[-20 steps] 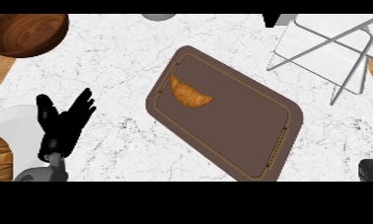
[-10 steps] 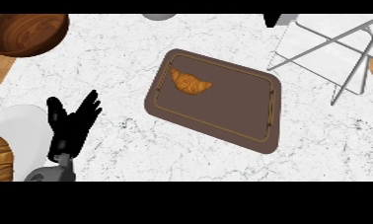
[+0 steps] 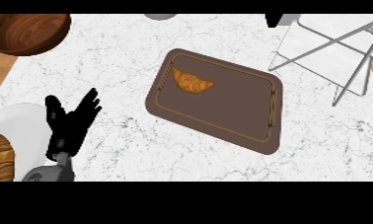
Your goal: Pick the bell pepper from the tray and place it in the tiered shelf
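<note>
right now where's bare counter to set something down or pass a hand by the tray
Widest bare counter: between the wooden bowl and the tray, and below the tray toward the lower right. The gap between tray and tiered shelf is narrow. Lower left is crowded: left hand, white plate.

Light: bright and even over the white marble counter, no source in view.
Shadows: faint, kept close to the edge of the brown tray.
Glare: none; the tray's surface looks matte.
Tones: the left hand, lower left, reads as near-solid black against the pale stone; the wooden bowl darkens toward its hollow.
</note>
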You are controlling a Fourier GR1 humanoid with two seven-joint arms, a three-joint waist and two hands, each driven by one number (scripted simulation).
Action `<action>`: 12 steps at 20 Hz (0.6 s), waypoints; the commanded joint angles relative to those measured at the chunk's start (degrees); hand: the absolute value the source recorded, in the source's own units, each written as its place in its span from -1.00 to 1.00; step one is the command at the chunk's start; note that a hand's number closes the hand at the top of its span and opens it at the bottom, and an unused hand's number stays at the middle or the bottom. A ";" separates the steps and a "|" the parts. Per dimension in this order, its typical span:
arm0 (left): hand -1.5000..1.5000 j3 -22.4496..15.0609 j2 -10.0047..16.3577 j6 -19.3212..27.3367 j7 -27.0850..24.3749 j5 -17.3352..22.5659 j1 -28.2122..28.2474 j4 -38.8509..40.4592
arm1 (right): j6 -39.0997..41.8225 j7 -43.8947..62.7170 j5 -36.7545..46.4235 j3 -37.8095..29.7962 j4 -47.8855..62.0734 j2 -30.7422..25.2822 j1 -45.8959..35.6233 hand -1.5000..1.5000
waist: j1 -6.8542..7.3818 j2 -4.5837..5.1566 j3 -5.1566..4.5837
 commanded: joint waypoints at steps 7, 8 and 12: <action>0.00 -0.81 -1.67 0.12 0.39 -0.67 0.22 -1.37 | -9.91 -7.54 0.85 0.29 14.85 -2.73 -3.27 1.00 | 0.20 0.02 0.00; 0.00 0.30 0.10 -0.70 0.78 -0.33 1.27 -1.80 | -12.79 -10.95 0.40 0.82 13.95 -0.17 1.37 1.00 | 0.15 0.01 0.02; 0.00 0.53 -0.44 -0.05 1.20 -0.79 -1.31 0.12 | -13.20 -13.20 -0.09 0.79 20.36 -1.78 -2.72 1.00 | 0.28 0.07 0.01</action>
